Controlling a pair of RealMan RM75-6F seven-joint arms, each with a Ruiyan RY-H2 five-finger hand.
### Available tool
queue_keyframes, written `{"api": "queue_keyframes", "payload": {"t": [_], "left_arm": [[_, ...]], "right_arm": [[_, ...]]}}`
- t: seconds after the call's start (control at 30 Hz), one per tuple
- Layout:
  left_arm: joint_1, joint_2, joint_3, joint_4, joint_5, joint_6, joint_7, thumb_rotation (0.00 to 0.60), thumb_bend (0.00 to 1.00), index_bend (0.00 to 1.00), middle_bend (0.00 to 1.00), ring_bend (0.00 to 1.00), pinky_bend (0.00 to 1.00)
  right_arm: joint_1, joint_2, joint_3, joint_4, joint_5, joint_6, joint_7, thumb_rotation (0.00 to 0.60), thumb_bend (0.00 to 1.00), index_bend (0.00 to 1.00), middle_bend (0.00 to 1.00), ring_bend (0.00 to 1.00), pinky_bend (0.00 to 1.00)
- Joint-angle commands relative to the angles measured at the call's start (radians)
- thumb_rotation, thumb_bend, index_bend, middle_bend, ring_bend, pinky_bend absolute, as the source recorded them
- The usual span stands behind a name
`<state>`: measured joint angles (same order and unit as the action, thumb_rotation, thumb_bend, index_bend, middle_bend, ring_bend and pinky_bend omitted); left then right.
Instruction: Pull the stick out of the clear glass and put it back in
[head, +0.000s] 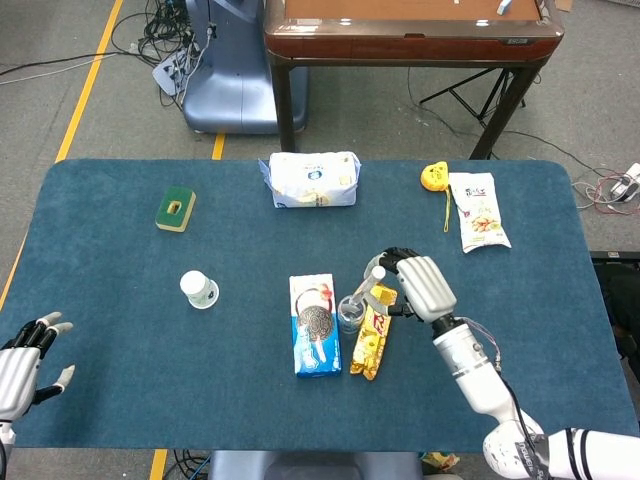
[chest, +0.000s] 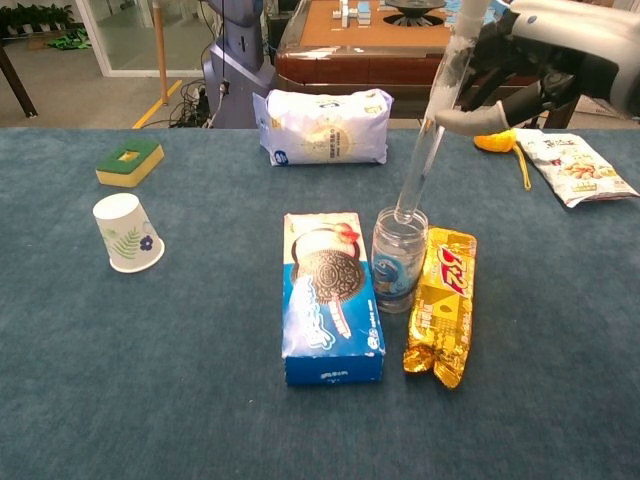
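The stick, a clear tube, is held tilted, its lower end just at the mouth of the clear glass and its top leaning to the right. It is gripped near the upper end by the right hand, whose fingers are closed around it. The glass is set upright between a blue cookie box and a gold snack packet on the blue table. The left hand is seen at the table's near left edge, fingers spread, nothing held.
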<state>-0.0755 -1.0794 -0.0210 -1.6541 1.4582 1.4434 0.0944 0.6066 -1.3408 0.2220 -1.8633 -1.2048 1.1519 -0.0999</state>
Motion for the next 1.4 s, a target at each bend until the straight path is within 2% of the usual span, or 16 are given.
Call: {"api": "queue_keyframes", "payload": {"t": [0.03, 0.33, 0.73, 1.0, 1.2, 1.33, 1.4], "left_arm": [[0.000, -0.001, 0.000, 0.000, -0.001, -0.001, 0.001, 0.600, 0.33, 0.25, 0.16, 0.15, 0.36], [-0.003, -0.002, 0.002, -0.001, -0.003, -0.007, 0.004, 0.600, 0.33, 0.25, 0.16, 0.15, 0.36], [-0.006, -0.003, 0.003, -0.002, -0.008, -0.017, 0.008, 0.600, 0.33, 0.25, 0.16, 0.15, 0.36], [-0.006, -0.003, 0.003, -0.002, -0.009, -0.015, 0.008, 0.600, 0.33, 0.25, 0.16, 0.15, 0.36], [-0.005, -0.003, 0.003, -0.002, -0.008, -0.014, 0.007, 0.600, 0.33, 0.25, 0.16, 0.15, 0.36], [-0.006, -0.004, 0.004, -0.003, -0.006, -0.014, 0.012, 0.600, 0.33, 0.25, 0.16, 0.15, 0.36], [-0.006, -0.005, 0.005, -0.004, -0.007, -0.015, 0.015, 0.600, 0.33, 0.25, 0.16, 0.15, 0.36]], "right_arm": [[-0.011, 0.013, 0.005, -0.006, -0.016, 0.013, 0.019, 0.600, 0.44, 0.72, 0.53, 0.36, 0.36], [-0.036, 0.041, -0.002, 0.004, -0.051, 0.024, 0.058, 0.600, 0.45, 0.74, 0.55, 0.39, 0.41], [-0.062, 0.064, -0.042, 0.091, -0.167, 0.028, 0.155, 0.600, 0.46, 0.80, 0.55, 0.39, 0.41], [-0.075, 0.065, -0.053, 0.127, -0.200, 0.039, 0.191, 0.600, 0.47, 0.81, 0.53, 0.39, 0.42], [-0.092, 0.103, -0.047, 0.111, -0.154, 0.023, 0.211, 0.600, 0.51, 0.81, 0.60, 0.43, 0.45], [-0.099, 0.127, -0.034, 0.080, -0.109, 0.012, 0.208, 0.600, 0.51, 0.81, 0.61, 0.43, 0.45], [-0.108, 0.127, -0.027, 0.072, -0.100, 0.015, 0.256, 0.600, 0.51, 0.81, 0.61, 0.43, 0.45]]}}
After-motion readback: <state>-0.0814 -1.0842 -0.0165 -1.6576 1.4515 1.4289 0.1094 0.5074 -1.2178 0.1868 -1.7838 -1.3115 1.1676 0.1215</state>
